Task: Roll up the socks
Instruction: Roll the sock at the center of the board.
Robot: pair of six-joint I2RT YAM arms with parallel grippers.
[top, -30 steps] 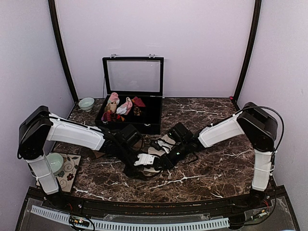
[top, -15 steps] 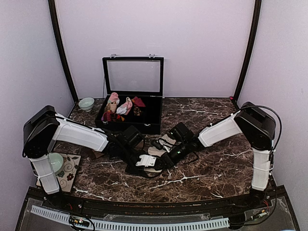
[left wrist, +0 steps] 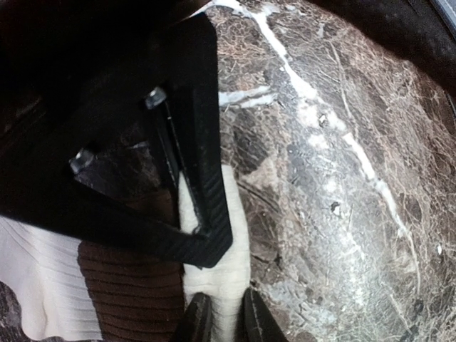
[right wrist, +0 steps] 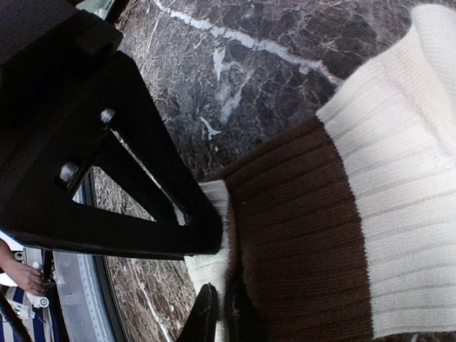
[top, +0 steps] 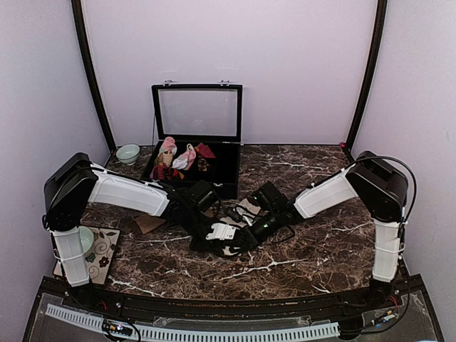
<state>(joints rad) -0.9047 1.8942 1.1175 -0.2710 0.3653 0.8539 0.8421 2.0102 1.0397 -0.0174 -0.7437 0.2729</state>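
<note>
A cream ribbed fabric sock [right wrist: 399, 178] is crossed by a wide dark brown band, and cream is seen again at its end. The polished marble tabletop [top: 320, 249] is mottled in dark brown and veined with white. White shells and black joints are seen on the left arm [top: 128, 194] and the right arm [top: 324, 194]. The rectangular display case [top: 226, 178] is framed in black; pink-and-white fabric bundles [top: 169, 147] and a dark red bundle [top: 205, 150] are seen inside it. A small round bowl [top: 128, 153] is coloured pale green. A square cloth mat [top: 105, 256] is printed with brown swirls on cream.
</note>
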